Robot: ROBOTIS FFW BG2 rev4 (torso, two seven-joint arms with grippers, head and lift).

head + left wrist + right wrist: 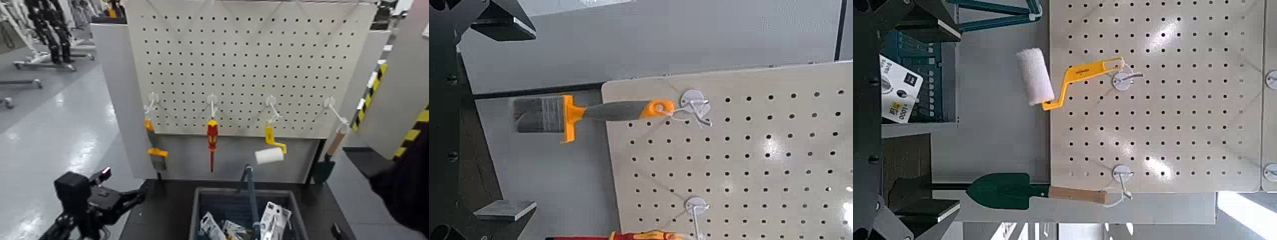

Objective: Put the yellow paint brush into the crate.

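Yellow-handled flat paint brush (154, 148) hung on white pegboard (255, 57), at 11 o'clock from dark grey plastic crate (210, 204).
Left gripper (137, 195) released, low at 8 o'clock; right gripper open, empty.

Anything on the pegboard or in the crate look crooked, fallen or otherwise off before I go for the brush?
Nothing stands out. The yellow paint brush, screwdriver, paint roller and trowel each hang from their hooks on the pegboard; the crate sits below.
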